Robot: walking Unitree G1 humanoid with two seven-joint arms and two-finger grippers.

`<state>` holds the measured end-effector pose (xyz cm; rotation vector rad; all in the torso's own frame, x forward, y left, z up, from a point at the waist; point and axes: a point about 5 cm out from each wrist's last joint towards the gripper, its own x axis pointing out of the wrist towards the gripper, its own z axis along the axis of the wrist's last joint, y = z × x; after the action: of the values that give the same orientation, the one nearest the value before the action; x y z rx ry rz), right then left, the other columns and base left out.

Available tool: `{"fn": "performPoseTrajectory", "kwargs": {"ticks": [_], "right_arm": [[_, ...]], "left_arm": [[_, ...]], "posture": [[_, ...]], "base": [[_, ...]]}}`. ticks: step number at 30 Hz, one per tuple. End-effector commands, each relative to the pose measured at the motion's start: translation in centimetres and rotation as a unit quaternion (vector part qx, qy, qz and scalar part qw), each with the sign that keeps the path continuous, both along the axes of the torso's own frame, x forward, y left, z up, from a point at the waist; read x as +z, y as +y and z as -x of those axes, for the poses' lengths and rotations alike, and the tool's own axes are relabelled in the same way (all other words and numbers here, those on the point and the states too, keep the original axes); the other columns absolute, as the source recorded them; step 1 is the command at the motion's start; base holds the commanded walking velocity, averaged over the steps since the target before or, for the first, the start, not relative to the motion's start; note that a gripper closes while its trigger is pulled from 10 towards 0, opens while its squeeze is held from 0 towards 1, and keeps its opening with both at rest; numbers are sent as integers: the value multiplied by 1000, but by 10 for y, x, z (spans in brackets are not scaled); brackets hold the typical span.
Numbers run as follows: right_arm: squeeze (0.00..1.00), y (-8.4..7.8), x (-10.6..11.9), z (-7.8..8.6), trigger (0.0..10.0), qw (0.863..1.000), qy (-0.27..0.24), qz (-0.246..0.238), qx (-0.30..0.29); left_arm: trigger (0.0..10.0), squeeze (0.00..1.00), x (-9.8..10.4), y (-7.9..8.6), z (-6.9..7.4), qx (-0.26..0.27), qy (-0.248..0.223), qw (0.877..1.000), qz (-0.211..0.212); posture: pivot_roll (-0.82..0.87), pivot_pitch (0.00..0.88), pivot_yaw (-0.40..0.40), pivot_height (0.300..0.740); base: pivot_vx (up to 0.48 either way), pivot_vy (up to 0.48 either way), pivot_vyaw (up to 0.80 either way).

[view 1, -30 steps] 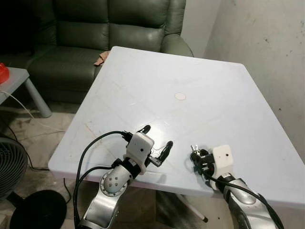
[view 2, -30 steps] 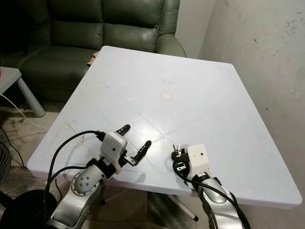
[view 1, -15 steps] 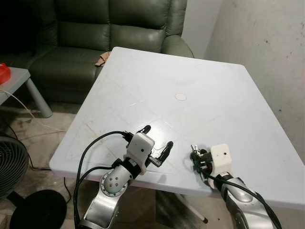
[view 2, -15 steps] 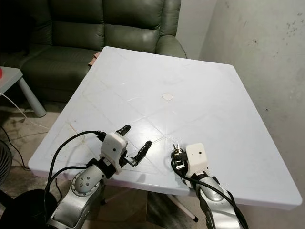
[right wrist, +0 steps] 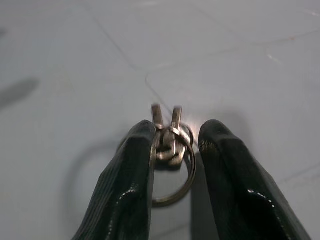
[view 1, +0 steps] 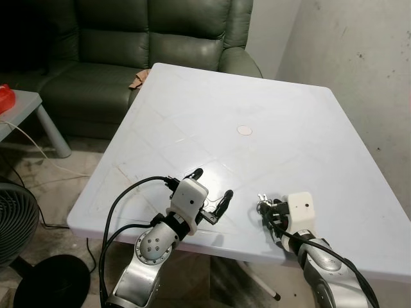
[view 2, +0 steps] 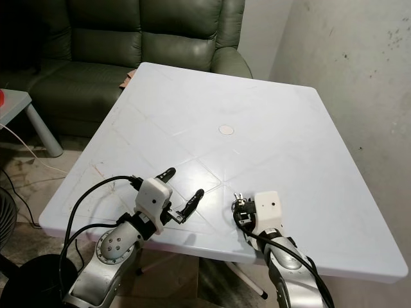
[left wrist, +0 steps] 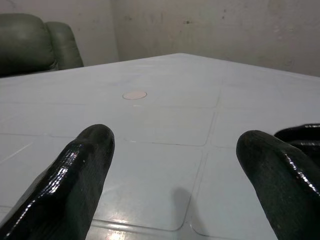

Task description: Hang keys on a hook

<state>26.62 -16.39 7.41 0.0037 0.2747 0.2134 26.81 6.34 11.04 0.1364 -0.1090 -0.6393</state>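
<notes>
A small bunch of silver keys [right wrist: 169,144] on a ring sits between the two black fingers [right wrist: 131,165] of my right gripper [right wrist: 175,132], which is not quite shut. The keys [view 1: 262,204] are held just above the near edge of the white table [view 1: 257,96], and their shadow falls on the tabletop. My left gripper [view 1: 213,183] hovers over the same near edge, to the left of the right one. It is open, with nothing between its fingers [left wrist: 85,165].
A small round disc [view 1: 243,130] lies at the table's middle. A green sofa [view 1: 160,38] stands behind the table and a bare wall [view 1: 359,64] is on the right. To the left are a grey side table [view 1: 19,106], a fan [view 1: 13,218] and a floor cable.
My right gripper has edged slightly to the right with the keys held in it. The left gripper has stayed where it was.
</notes>
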Motion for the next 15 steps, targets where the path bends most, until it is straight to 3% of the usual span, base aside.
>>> {"fn": "performPoseTrajectory", "kwargs": {"ticks": [1,6,7,9,15], "right_arm": [[20,-5,4,-3,10000,1000,-8,-7,-10],[39,-5,6,-4,10000,1000,-13,-11,-11],[694,-5,7,-5,10000,1000,-15,-12,-13],[1000,-5,7,-5,10000,1000,-15,-8,-17],[1000,-3,6,-5,10000,1000,-9,-14,-13]], "left_arm": [[10000,0,0,-2,0,0,-2,1000,-4],[10000,0,0,-2,0,0,-2,1000,-4],[10000,0,0,-2,-1,0,-3,1000,-4],[10000,0,0,-3,-1,0,-3,1000,-4],[10000,0,1,-3,-1,-1,-4,1000,-4]], "posture": [[4,52,-101,711],[4,50,-101,711],[4,50,-101,711],[4,50,-101,711],[5,51,-101,711]], "base": [[0,0,0],[0,0,0],[0,0,0],[0,0,0],[0,0,0]]}}
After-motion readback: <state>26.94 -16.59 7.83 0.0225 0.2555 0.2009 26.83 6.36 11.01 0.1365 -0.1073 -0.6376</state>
